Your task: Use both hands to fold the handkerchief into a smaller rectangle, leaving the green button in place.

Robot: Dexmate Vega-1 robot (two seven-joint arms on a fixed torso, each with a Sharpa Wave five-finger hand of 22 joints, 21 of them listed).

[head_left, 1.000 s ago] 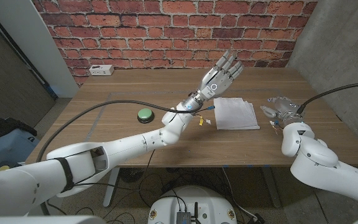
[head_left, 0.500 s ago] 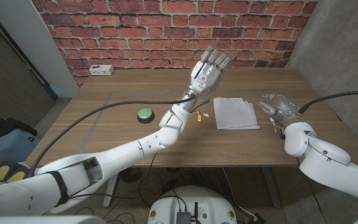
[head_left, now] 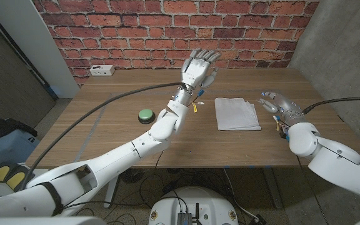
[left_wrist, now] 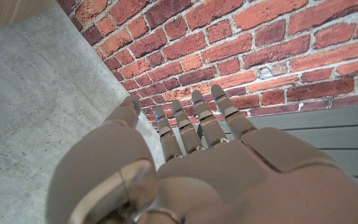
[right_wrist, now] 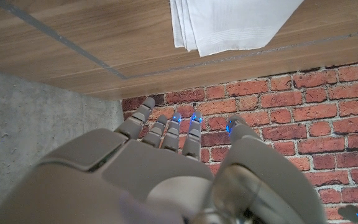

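**Folded cloth on the table, both hands free of it**

The white folded fabric handkerchief (head_left: 237,114) lay on the brown wooden table (head_left: 105,134), right of centre, as a compact rectangle with layered edges showing along its right side. In the right wrist view the same cloth (right_wrist: 229,22) showed stacked hems at one corner.

The round green button (head_left: 145,114) sat on the table to the left of the handkerchief, well apart from it.

The left hand (head_left: 199,67) was raised above the table's far side, between button and cloth, its fingers (left_wrist: 194,124) extended, slightly apart and holding nothing. The right hand (head_left: 281,105) was just right of the handkerchief, near its far right corner, fingers (right_wrist: 169,134) spread and empty; it did not touch the table.

A white power strip (head_left: 101,70) lay at the far left edge, beneath the red brick wall (head_left: 136,31).
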